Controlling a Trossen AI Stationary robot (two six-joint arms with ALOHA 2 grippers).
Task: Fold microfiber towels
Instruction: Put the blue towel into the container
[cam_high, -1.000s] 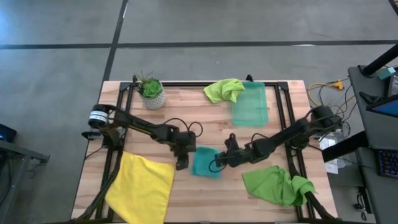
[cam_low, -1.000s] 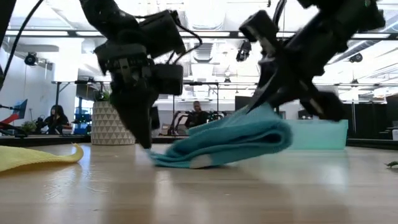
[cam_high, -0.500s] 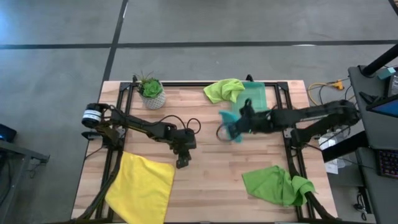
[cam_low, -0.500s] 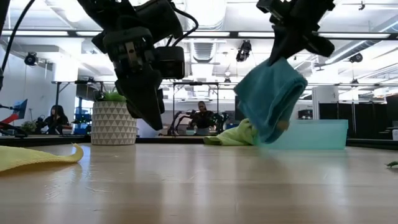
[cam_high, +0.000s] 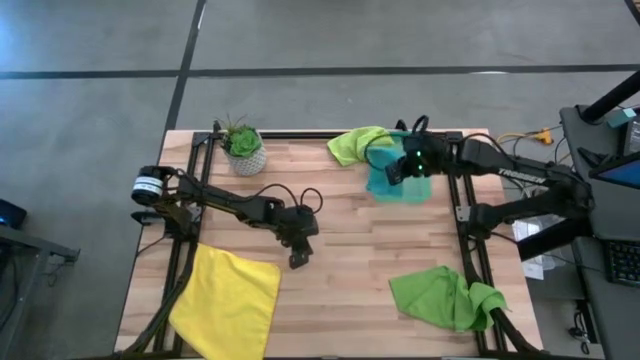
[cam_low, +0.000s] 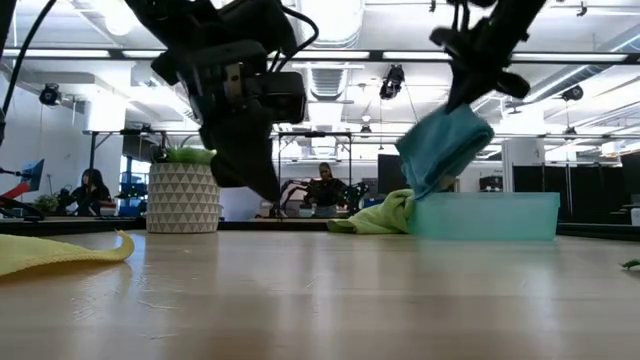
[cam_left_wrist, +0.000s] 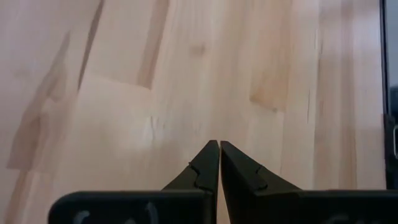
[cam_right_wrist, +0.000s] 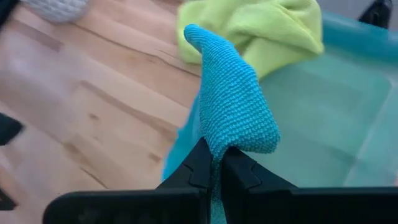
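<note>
- Wooden desk (cam_high: 340, 270) on a grey concrete floor; the low view looks into an open workshop behind it, with people seated far off.
- Potted plant (cam_high: 243, 147) sits at the far left of the desk, well away from the work.
- Translucent green bin (cam_high: 412, 185) at far centre-right. One lime green towel (cam_high: 361, 143) lies bunched at its left edge, partly draped on the rim.
- Teal towel (cam_high: 381, 180) is folded into a compact bundle and hangs in the air from the right gripper (cam_high: 400, 170), over the left part of the bin. Not yet set down.
- Right gripper: fingers pressed together on the teal towel's fold; the right wrist view shows the cloth pinched between the tips and draping over them.
- Left gripper (cam_high: 298, 258) hovers low over bare desk at centre-left, fingers pressed together, holding nothing and touching nothing.
- Yellow towel (cam_high: 228, 300) lies spread flat at the near left, one corner over the desk edge. Unfolded.
- Second lime green towel (cam_high: 445, 298) lies crumpled at the near right. Unfolded.
- Progress, as I judge it: teal looks folded and about to go into the bin, roughly one of four done. Yellow and both lime ones are left, and the far lime one looks crumpled, not folded.
- Next move probably needs the right gripper to lower and let go over the bin floor.
</note>
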